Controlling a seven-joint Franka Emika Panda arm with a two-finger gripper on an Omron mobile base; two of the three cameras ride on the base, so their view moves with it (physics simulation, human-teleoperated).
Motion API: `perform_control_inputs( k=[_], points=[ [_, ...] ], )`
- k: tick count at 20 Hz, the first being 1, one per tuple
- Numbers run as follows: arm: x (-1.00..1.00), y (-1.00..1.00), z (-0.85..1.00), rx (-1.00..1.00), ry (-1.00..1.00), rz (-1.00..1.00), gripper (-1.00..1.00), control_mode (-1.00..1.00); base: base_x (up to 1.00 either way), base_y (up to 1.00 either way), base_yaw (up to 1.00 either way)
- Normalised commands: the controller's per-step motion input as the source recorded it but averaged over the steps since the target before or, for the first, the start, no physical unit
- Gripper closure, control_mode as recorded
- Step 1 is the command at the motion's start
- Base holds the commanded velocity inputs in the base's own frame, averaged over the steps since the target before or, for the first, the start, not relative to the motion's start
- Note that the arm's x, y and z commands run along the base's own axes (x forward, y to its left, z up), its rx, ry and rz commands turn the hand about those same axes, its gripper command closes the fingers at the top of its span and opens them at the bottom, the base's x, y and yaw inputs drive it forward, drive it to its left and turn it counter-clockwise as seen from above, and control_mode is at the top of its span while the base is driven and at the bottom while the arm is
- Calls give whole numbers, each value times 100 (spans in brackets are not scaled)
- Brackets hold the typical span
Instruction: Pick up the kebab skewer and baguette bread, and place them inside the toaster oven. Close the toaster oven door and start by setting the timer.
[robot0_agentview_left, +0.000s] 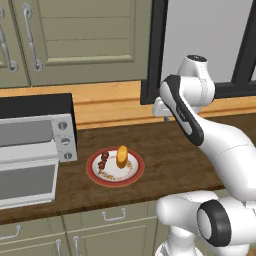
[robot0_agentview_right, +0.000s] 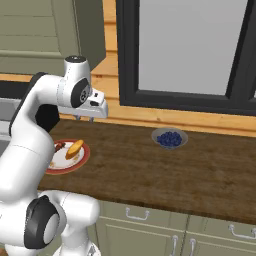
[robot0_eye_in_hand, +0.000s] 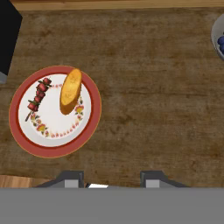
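Here: one kebab skewer (robot0_eye_in_hand: 38, 93), one baguette bread (robot0_eye_in_hand: 71, 91).

white arm bent overhead, end effector (robot0_eye_in_hand: 113, 178) pointing down, fingers apart, empty

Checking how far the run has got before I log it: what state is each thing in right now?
toaster oven door: dropped open.
toaster oven: cavity looks empty.
kebab skewer: lying on the plate, untouched.
baguette bread: lying on the plate beside the skewer, untouched.
plate: on the counter, holding both foods.
bowl: on the counter, full of blueberries.
gripper: above the counter, holding nothing, jaws apart.
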Motion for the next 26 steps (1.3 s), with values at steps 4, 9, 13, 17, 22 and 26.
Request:
perform_control_inputs(
  k=[4, 9, 13, 17, 22, 26],
  points=[
    [0, 0, 0, 0, 0, 0, -100, 100, 0, 0, 0],
    [0, 0, 0, 0, 0, 0, -100, 100, 0, 0, 0],
    [0, 0, 0, 0, 0, 0, -100, 100, 0, 7, 0],
    [0, 0, 0, 0, 0, 0, -100, 100, -2, 72, 0],
    [0, 0, 0, 0, 0, 0, -100, 100, 0, 81, 0],
    [0, 0, 0, 0, 0, 0, -100, 100, 0, 77, 0]
  ],
)
